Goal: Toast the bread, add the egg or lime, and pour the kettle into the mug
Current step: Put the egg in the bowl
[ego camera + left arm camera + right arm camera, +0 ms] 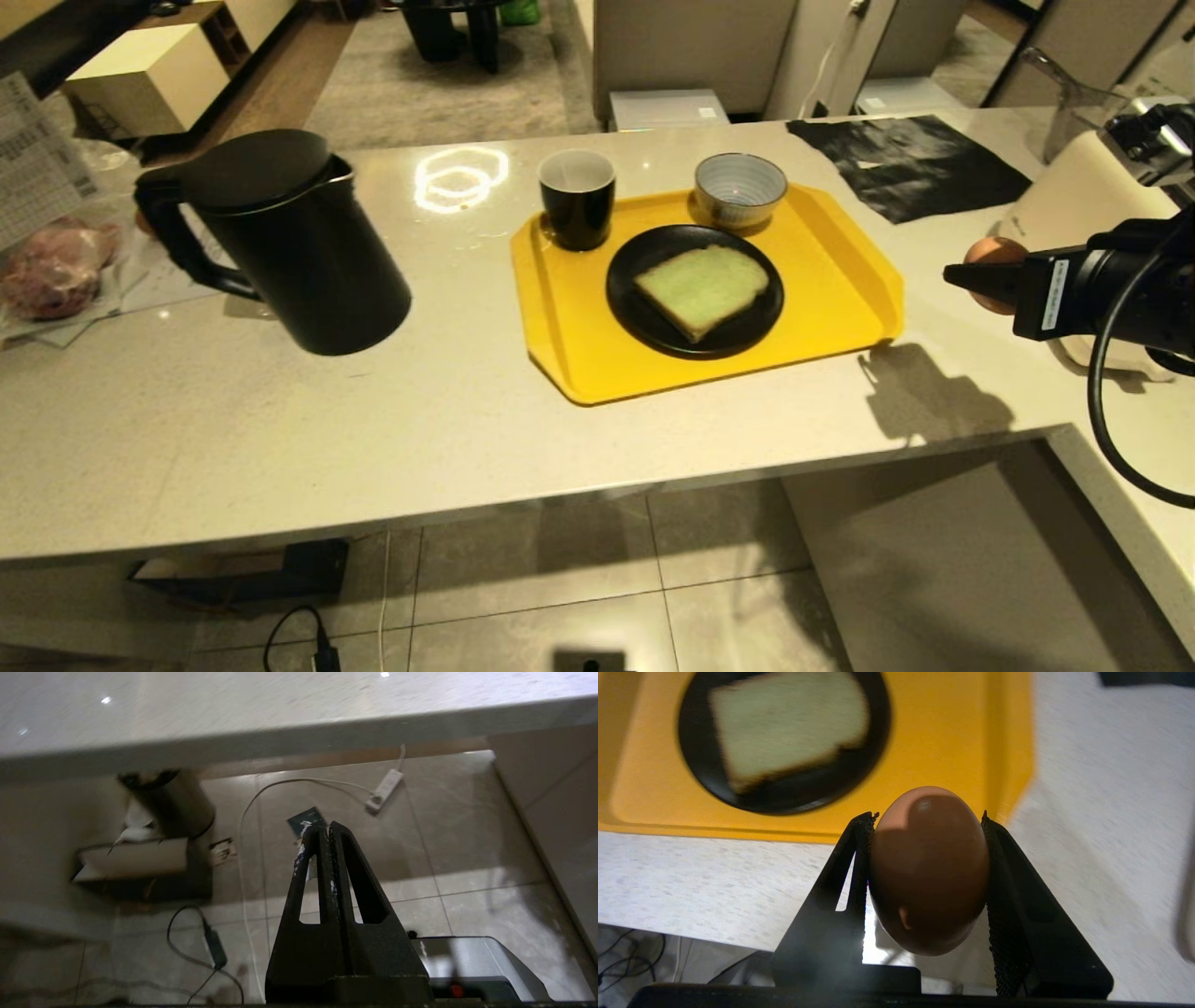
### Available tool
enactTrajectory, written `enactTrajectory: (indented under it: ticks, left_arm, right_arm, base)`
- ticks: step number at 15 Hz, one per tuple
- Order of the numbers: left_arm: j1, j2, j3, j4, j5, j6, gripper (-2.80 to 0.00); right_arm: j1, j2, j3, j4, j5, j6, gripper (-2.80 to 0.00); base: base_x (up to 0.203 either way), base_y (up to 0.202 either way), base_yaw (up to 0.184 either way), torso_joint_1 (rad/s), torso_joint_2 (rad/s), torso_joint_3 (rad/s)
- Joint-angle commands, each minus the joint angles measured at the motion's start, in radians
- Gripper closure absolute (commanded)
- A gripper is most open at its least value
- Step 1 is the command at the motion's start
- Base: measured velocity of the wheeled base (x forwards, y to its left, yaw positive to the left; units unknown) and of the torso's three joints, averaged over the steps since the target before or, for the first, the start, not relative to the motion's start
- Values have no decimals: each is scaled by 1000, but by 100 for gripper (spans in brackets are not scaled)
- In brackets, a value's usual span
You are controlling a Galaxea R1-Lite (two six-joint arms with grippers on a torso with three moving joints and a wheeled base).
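Right wrist view shows the right gripper (927, 877) with its fingers (1008, 896) about half spread and closed on the egg (929, 868), one textured pad pressed to each flank of the smooth, brown, oval shell, its narrow end pointing out past the fingertips. Ahead of those fingertips and well apart lies the yellow tray (822, 280), a glossy moulded plastic rectangle with a raised lip; on it a round black plate (644, 317) carries the bread (700, 289), a thick pale green slice with a tan crust. Beyond the plate stand the mug (577, 201), shiny black outside and white within, and a small ribbed bowl (739, 189). The tall matte black kettle (299, 252) stands on the pale speckled table (280, 439), far from the fingers. To do the carry well, I judge the grip should stay gentle and level, since a shell is brittle and slippery, and the release should come only once the egg rests low in its dish. The left gripper (322, 835) hangs out past the table edge, fingers pressed together, holding nothing.
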Motion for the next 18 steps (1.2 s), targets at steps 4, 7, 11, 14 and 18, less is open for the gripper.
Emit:
enactTrajectory:
  ticks: [4, 7, 11, 14, 18]
  left_arm:
    - [0, 1, 0, 0, -1, 0, 0]
    - [0, 1, 0, 0, -1, 0, 0]
    - [0, 1, 0, 0, 0, 0, 0]
    - [0, 1, 0, 0, 1, 0, 0]
    - [0, 1, 0, 0, -1, 0, 0]
  right_arm:
    - [0, 5, -6, -4, 49, 0, 0]
    - [2, 40, -13, -76, 49, -3, 0]
    - [46, 150, -108, -128, 38, -4, 0]
    - [53, 270, -236, -134, 23, -11, 0]
    - [54, 472, -468, -140, 3, -10, 0]
  base:
    - [-1, -3, 117, 3, 2, 1]
    - [0, 0, 0, 0, 0, 0]
    - [0, 0, 0, 0, 0, 0]
    - [0, 0, 0, 0, 0, 0]
    - [0, 0, 0, 0, 0, 0]
